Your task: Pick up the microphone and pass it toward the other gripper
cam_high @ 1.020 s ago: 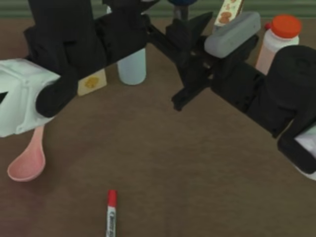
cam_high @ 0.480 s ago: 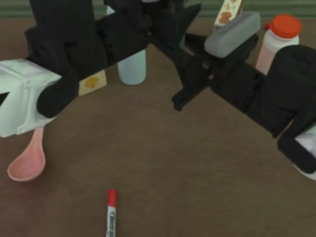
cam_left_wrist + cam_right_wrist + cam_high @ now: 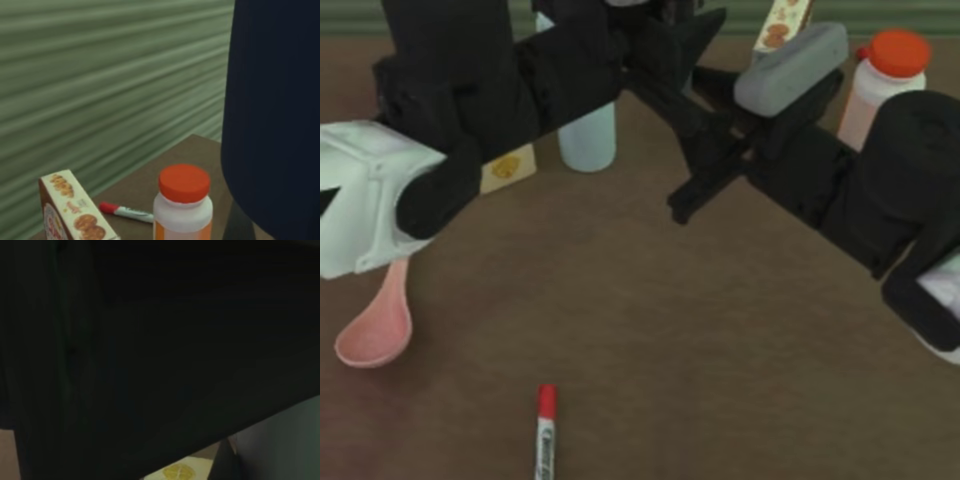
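at the near edge of the table (image 3: pixel 650 330) lies a red-capped marker (image 3: pixel 545 437), and toward the left a pink spoon (image 3: pixel 375 328); neither matters to the job. farther back the two arms meet. the right gripper (image 3: pixel 705 175) reaches from the right toward the far middle, its dark fingers pointing up and left; whether its jaws are wide or narrow i cannot tell, since they merge with the black of the other arm. the left gripper (image 3: pixel 665 35) comes in from the left and ends at the far edge, just beside and beyond the right one; its jaws are also hidden.

the microphone (image 3: pixel 272 110) shows only in the left wrist view, as a big dark navy mass right against that camera. so it seems to sit at the left gripper, but i cannot see a grip, nor which way its long axis runs. the right wrist view is dark.

my guess is that the handover turns on this: the microphone lies beyond the right gripper's tips, toward the far edge, with the left arm much the nearer.

behind stand a pale blue cup (image 3: pixel 587 135), an orange-capped bottle (image 3: pixel 885 80) and a cookie box (image 3: pixel 782 22).
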Motion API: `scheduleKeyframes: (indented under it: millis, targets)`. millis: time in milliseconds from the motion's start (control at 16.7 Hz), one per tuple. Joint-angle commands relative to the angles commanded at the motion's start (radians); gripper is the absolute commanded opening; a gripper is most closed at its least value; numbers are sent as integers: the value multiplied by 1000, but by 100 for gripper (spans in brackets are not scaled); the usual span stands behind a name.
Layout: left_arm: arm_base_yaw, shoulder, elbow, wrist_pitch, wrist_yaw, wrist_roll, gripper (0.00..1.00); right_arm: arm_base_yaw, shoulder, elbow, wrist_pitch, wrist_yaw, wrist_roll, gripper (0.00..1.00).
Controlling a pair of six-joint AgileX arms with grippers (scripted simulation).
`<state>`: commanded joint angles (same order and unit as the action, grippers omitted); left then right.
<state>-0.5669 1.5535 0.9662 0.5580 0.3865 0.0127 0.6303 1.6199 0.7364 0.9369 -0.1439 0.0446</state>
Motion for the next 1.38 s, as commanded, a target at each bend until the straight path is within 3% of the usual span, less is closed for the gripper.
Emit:
scheduleKeyframes:
  millis: [120, 900, 1380]
  targets:
    - [0, 0, 0, 0, 0, 0, 0, 0, 0, 0, 0, 0, 0, 0]
    - [0, 0, 0, 0, 0, 0, 0, 0, 0, 0, 0, 0, 0, 98]
    - [0, 0, 0, 0, 0, 0, 0, 0, 0, 0, 0, 0, 0, 100]
